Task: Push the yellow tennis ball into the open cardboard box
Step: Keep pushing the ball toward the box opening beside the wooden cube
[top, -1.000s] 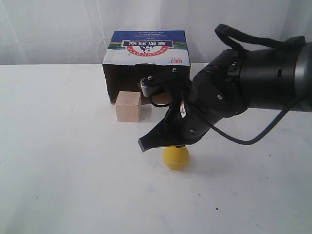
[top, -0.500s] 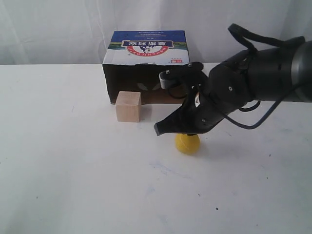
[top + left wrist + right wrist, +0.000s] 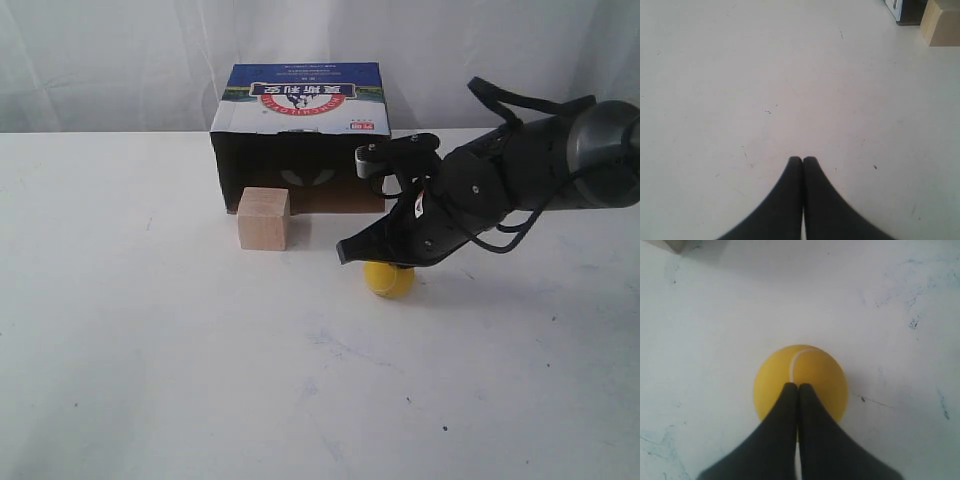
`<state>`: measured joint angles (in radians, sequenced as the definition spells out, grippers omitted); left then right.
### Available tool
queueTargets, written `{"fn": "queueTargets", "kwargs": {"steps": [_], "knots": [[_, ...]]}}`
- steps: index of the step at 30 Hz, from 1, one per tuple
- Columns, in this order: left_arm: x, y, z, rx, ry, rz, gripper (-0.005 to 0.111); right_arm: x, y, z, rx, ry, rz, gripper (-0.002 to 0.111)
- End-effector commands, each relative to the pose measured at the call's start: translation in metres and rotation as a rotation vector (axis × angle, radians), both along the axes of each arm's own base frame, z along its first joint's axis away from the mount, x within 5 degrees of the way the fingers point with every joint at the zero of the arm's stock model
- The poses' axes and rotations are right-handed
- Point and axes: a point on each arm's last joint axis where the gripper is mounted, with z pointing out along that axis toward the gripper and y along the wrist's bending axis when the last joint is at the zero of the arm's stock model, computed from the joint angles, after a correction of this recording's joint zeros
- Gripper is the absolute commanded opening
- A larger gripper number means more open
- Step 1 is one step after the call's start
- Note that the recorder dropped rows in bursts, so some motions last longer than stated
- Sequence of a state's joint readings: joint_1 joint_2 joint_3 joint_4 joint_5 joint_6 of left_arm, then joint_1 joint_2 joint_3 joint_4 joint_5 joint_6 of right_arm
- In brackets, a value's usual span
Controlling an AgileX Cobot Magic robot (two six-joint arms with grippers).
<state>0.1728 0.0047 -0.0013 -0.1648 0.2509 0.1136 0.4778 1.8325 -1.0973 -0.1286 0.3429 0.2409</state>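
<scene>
The yellow tennis ball (image 3: 390,279) lies on the white table, in front of the right end of the open cardboard box (image 3: 300,135), whose dark opening faces the camera. My right gripper (image 3: 346,253) is shut and rests over the ball's top, its tip pointing left. In the right wrist view the shut fingertips (image 3: 798,387) overlap the ball (image 3: 812,372), its seam visible. My left gripper (image 3: 802,160) is shut with nothing in it, over bare table; it does not show in the exterior view.
A pale wooden cube (image 3: 264,218) stands before the box's left half, close to the opening, and shows as the cube (image 3: 941,22) in the left wrist view. The white table (image 3: 150,350) stretches wide to the left and front. White curtains hang behind.
The right arm has moved right and toward the box, and the ball has rolled with it, from front centre to near the box's right end. Cube and box have not moved.
</scene>
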Motion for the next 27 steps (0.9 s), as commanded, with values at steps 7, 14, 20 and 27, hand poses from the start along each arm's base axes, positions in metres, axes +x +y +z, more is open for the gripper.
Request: {"fn": "queueTargets", "kwargs": {"steps": [7,14,20,27], "knots": [[0.0,-0.001,-0.001,-0.012,0.0,0.0,0.0,0.009,0.002,0.002,0.054,-0.088,0.003,0.0],[0.0,-0.001,-0.001,-0.012,0.0,0.0,0.0,0.01,0.003,0.004,0.068,-0.111,0.006,0.0],[0.0,0.0,0.0,-0.011,-0.005,0.001,0.0,0.011,0.003,0.004,0.071,-0.115,0.006,0.0],[0.005,-0.004,0.019,-0.436,-0.239,0.073,0.0,0.013,0.005,0.007,0.096,-0.156,0.011,0.0]]}}
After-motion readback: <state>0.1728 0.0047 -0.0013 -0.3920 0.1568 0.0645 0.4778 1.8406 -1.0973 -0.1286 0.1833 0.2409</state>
